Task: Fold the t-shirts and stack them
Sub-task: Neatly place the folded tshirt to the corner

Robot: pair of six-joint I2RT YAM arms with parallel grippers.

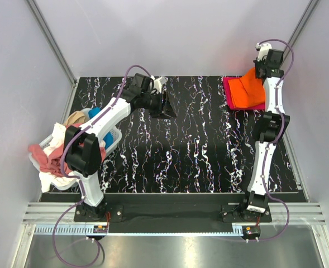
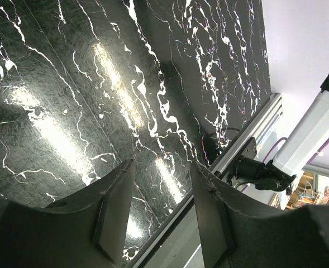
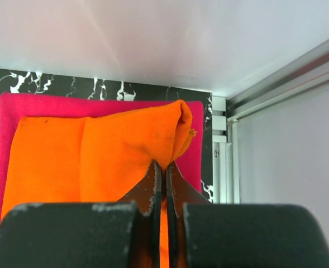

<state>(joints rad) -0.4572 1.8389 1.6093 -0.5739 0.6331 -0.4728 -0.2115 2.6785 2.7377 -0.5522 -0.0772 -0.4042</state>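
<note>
Right tool (image 3: 164, 167) is clamped on a raised fold of the orange t-shirt (image 3: 97, 156), which lies atop the crimson-pink t-shirt (image 3: 8, 111) in the far right corner of the bench (image 1: 181, 145) (black, veined white). Left tool (image 2: 161, 167) hangs over the bench, partly open and empty. More t-shirts (image 1: 51, 146) fill the plastic basket (image 1: 115, 137) at left.

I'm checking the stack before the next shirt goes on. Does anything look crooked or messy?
Yes. The orange shirt on the pink shirt is not flat. Its far right corner is bunched into a raised fold where the right claw pinches it. At the left, loose shirts hang over the rim of the basket.
</note>
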